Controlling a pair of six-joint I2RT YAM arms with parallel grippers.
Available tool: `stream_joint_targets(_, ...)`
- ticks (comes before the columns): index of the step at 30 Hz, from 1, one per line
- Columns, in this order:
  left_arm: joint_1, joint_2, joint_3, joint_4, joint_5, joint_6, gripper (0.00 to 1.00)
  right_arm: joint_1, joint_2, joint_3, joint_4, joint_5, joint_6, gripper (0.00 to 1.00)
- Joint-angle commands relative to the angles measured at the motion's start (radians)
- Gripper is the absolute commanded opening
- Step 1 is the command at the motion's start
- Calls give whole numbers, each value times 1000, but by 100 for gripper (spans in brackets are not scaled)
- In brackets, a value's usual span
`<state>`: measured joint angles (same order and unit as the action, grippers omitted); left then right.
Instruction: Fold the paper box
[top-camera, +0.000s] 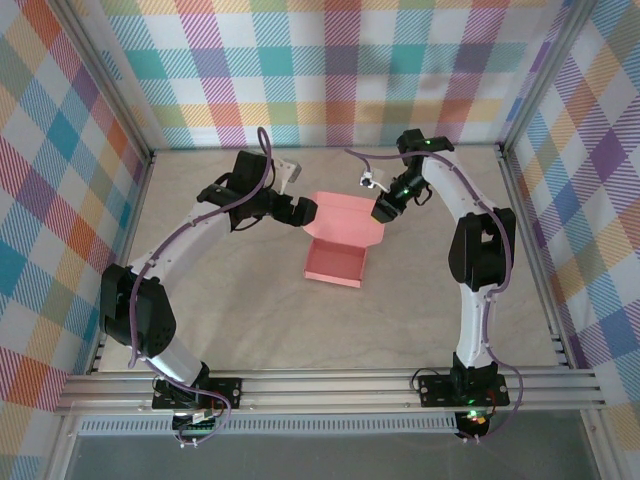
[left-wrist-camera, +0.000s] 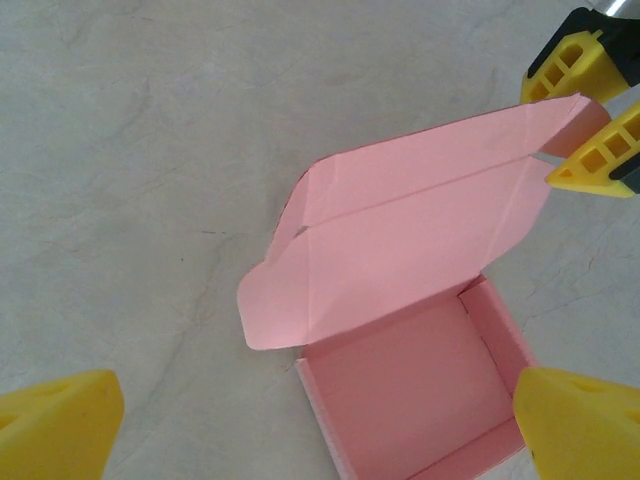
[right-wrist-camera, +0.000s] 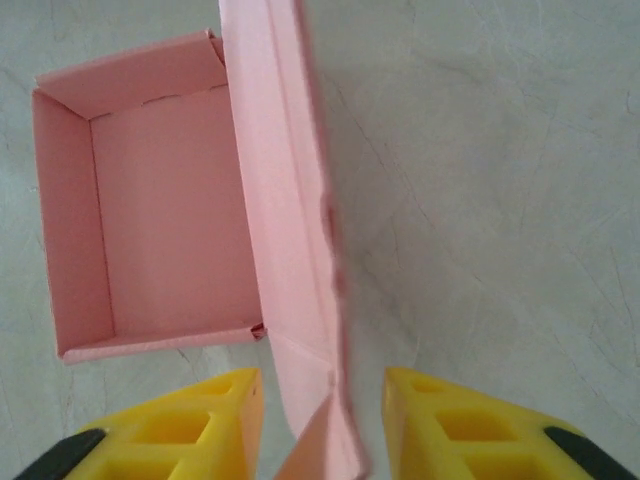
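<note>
A salmon-pink paper box (top-camera: 337, 250) is sitting near the middle of the pale counter (top-camera: 240, 320), between the two arms and ringed by plaid walls (top-camera: 320, 70). Its tray (top-camera: 335, 266) is standing formed, with four low walls up and the hollow facing upward. The lid (top-camera: 345, 218) is leaning open off the tray's far edge, creased along its length.

The right tool (top-camera: 384, 207) is reaching in at the lid's right end. From the right wrist, its yellow fingers (right-wrist-camera: 200, 420) are standing apart on either side of the lid's end flap (right-wrist-camera: 315, 440). A narrow gap is showing between the card and each finger, so the tool is released rather than pinching. The left wrist view is catching the same pair of fingers flanking that corner of the lid.

The left tool (top-camera: 302, 211) is hovering just beside the lid's left end, its jaws spread fully wide and gripping nothing. Seen from its own wrist, its fingers are framing the tray's open hollow and the rounded flap (left-wrist-camera: 272, 305) at the lid's left end, which is reaching out over the counter.
</note>
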<state>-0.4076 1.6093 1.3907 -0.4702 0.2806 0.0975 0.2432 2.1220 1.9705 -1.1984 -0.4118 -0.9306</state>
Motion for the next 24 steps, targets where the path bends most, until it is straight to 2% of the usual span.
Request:
stream_joint_targets(1,12,-4,23,1,27,-7,100,-5,11,25,-22,1,-17,39)
stream_joint_targets(4,13,1,24,1,33,-8,100,-8,-5,16,-4,7,-11,43)
stream_joint_targets(11,13,8,27,7,42,-13,100,-13,3,1,-27,-13,-21,43)
stream_joint_targets(15,13,8,22,8,40,-13,100,-14,22,12,-59,-32,-26,37)
stream_joint_targets(22,13,10,19,9,38,-15,100,-13,37,7,-78,-56,-27,36)
stream_joint_targets(24,13,11,19,10,38,-15,100,-13,41,9,-82,-60,-26,32)
